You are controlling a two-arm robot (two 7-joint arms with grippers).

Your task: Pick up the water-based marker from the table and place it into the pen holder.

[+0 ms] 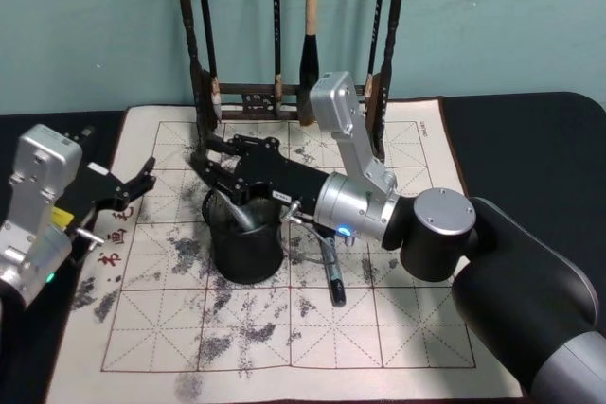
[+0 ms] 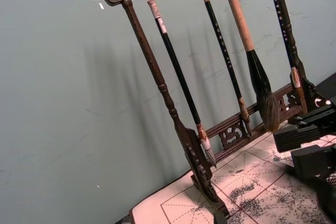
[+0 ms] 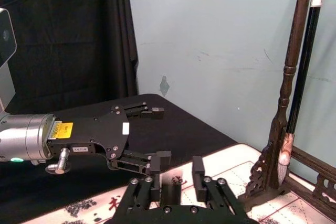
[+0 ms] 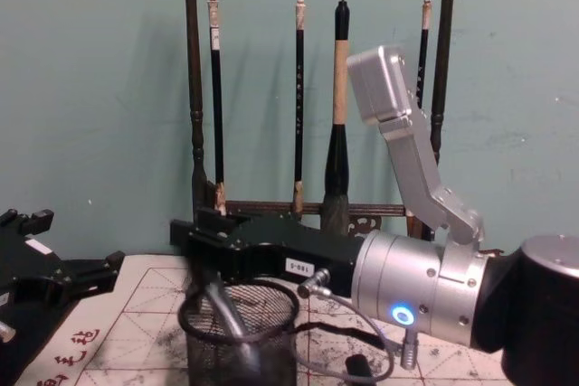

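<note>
At the left of the head view, the left gripper (image 1: 142, 184) hung over the edge of the table (image 1: 379, 328). It was black and bony, and its two fingers were spread wide with nothing in them. The table top was a flat cream mat with thin red squares and messy grey ink spots.

Near the middle stood the pen holder (image 1: 248, 257), a small round cup of black wire mesh with a fat rim. A smooth grey marker (image 1: 237, 213) leaned inside it, its top end poking up past the rim.

The right gripper (image 1: 206, 166) hung just above the cup. Its black fingers were a little way apart, and the right wrist view showed the blurred dark end of the marker between them. Behind it came a shiny silver arm.

Just right of the cup, a dark pen (image 1: 331, 276) lay flat on the mat.

At the top of the picture stood a tall dark wooden brush rack (image 1: 204, 92) with carved ends. Long thin brushes (image 4: 339, 88) hung from its bar.
</note>
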